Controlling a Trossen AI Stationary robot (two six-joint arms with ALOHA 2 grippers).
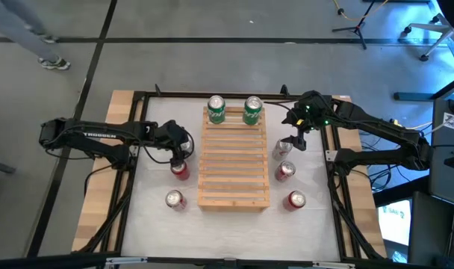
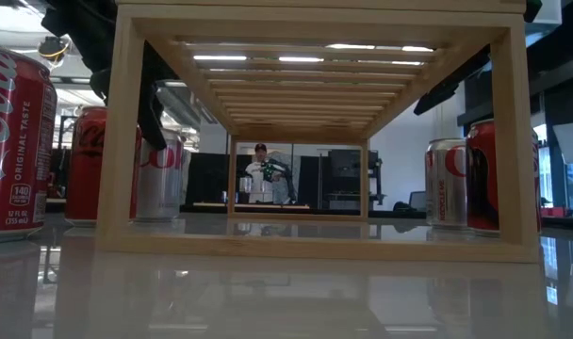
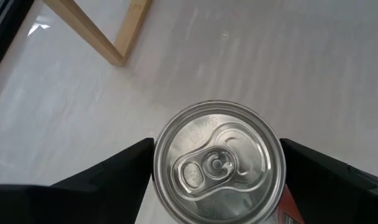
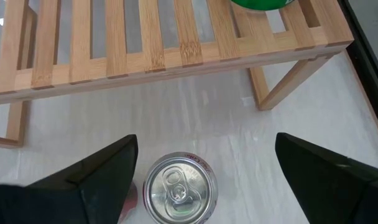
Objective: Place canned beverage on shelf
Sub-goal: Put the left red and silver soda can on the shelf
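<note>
The pale wooden slat shelf (image 1: pixel 234 158) stands in the middle of the white table (image 1: pixel 234 224), and two green drink cans (image 1: pixel 216 109) already stand side by side at its far end. The left jaws (image 1: pixel 180 153) hang right over a silver drink can, just beside the shelf's left edge. In the left wrist view this can (image 3: pixel 217 163) stands upright, its long way pointing straight up at the jaws, with one dark finger (image 3: pixel 114 180) close on each side. Whether they touch it yet I cannot tell. The right jaws (image 1: pixel 290 142) stand wide, above a silver can (image 1: pixel 281 149) just right of the shelf, and hold nothing. The left arm looks nearer to a grab, so I think it should close, lift the silver can, and carry it right, onto the slats. Red cans (image 1: pixel 174 199) wait nearer on both sides.
</note>
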